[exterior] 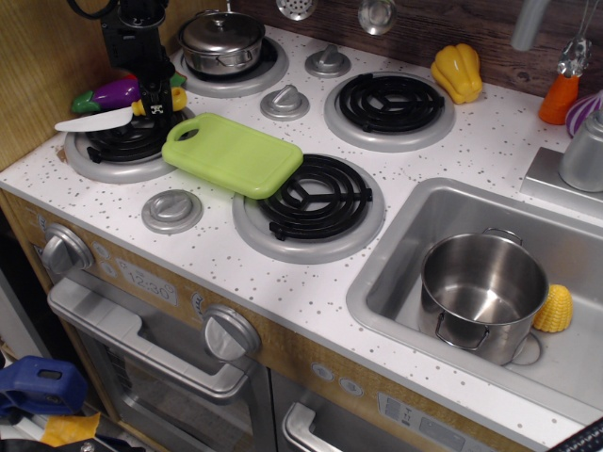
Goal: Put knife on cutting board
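Note:
The knife [94, 120] has a white pointed blade and a yellow handle. It lies roughly level on the front-left burner [118, 151], blade pointing left. My black gripper [157, 100] comes down from the top left and is shut on the yellow handle. The lime-green cutting board [231, 153] lies flat just to the right of the gripper, its handle hole at the near-left end and its right end resting over the front-middle burner [311, 200].
A purple toy eggplant [115, 91] lies right behind the knife. A lidded pot [222, 40] sits on the back-left burner. A yellow pepper [457, 71] is at the back. The sink [396, 254] holds a steel pot [482, 292] and toy corn [555, 309].

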Robot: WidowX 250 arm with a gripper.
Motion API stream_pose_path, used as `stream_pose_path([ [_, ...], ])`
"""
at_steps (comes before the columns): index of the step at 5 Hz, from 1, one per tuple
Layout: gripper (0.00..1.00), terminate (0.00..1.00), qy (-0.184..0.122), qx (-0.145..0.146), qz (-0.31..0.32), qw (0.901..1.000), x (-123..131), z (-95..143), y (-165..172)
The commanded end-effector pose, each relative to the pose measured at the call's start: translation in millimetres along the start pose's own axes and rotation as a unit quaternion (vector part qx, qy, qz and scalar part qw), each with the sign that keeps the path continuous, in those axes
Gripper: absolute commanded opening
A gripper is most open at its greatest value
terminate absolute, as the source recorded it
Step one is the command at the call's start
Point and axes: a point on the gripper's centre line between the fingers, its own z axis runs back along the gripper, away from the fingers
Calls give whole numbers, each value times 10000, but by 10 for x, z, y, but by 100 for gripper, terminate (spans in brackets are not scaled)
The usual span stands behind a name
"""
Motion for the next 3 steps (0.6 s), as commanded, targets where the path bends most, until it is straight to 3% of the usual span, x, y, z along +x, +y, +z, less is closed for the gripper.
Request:
stream_pose_path([
  [1,0,0,19,-509,231,9984,-121,716,-75],
  [2,0,0,374,-475,95,9981,-343,849,-16],
  [3,0,0,515,-353,356,9974,-589,900,147],
])
